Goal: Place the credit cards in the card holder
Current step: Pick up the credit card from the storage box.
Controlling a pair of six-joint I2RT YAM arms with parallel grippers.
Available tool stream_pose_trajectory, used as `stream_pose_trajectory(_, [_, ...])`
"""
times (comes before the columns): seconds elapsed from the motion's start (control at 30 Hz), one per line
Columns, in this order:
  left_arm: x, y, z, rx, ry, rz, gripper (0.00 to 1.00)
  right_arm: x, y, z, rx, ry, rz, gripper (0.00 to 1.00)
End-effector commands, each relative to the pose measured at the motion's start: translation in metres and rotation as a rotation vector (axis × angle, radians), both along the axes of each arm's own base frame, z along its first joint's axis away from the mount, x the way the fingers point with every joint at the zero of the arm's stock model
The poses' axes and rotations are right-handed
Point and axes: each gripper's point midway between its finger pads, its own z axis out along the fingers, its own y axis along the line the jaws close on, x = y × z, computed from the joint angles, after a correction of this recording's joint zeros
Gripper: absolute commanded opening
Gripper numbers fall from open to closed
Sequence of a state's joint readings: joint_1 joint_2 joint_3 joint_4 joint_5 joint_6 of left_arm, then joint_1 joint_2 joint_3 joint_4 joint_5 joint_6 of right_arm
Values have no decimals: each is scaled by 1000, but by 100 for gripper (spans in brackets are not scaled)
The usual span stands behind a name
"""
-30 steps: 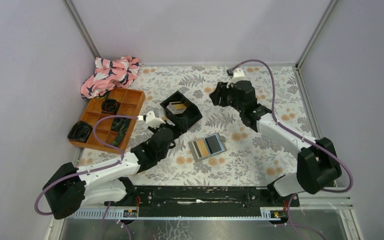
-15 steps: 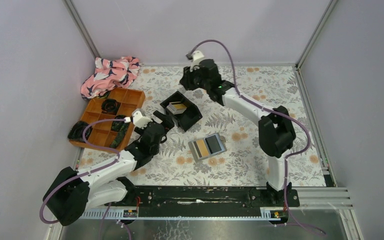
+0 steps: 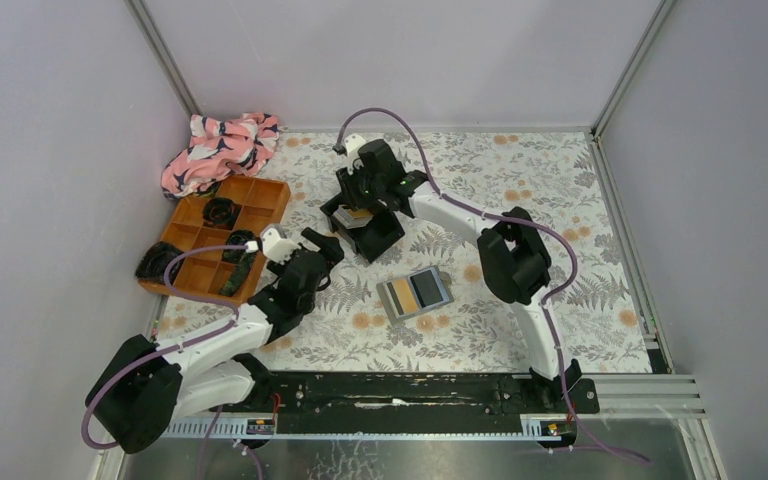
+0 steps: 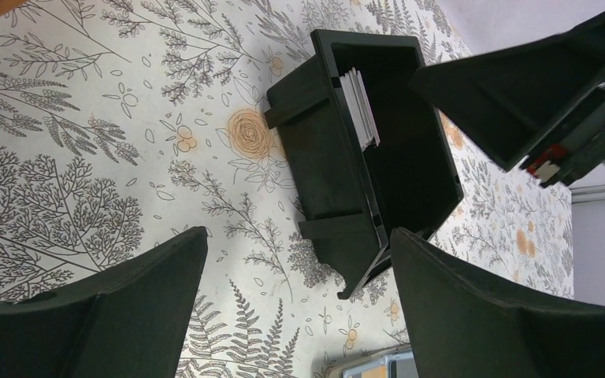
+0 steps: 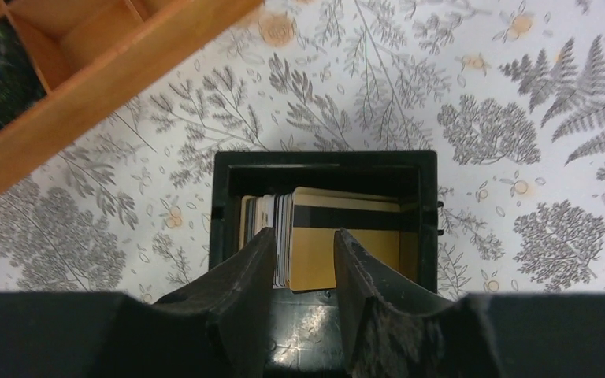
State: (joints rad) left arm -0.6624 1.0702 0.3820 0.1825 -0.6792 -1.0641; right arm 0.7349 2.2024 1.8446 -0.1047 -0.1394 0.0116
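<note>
The credit cards, gold and pale grey, stand stacked on edge inside a black square tray. My right gripper hovers just above the stack. Its jaws are a narrow gap apart and nothing is between them. In the top view the right gripper is over the tray. The card holder lies open on the table, showing its orange and blue-grey inside. My left gripper is wide open and empty, just left of the tray. The left wrist view shows the cards in the tray.
An orange compartment tray holding dark items stands at the left, and it also shows in the right wrist view. A pink patterned cloth lies in the back left corner. The card holder's edge shows at the bottom of the left wrist view.
My right arm has swung left from the back right to over the black tray. My left gripper has drawn back a little to the left of the tray.
</note>
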Motion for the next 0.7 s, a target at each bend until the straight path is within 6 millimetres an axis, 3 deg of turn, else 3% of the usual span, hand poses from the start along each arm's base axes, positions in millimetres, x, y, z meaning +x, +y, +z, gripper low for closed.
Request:
stream_pose_trajectory(0.0, [2,6,-2,-13,-10,25,92,6,5,6,-13,-18,9,41])
stream_pose_trajectory(0.37, [3,5,-10,-26,-3,18,92,1,14,-24,-23,75,35,50])
stream_pose_trajectory(0.67, [5,4,-12,-38,-4,13,91,4,11,-40,14,186,26,52])
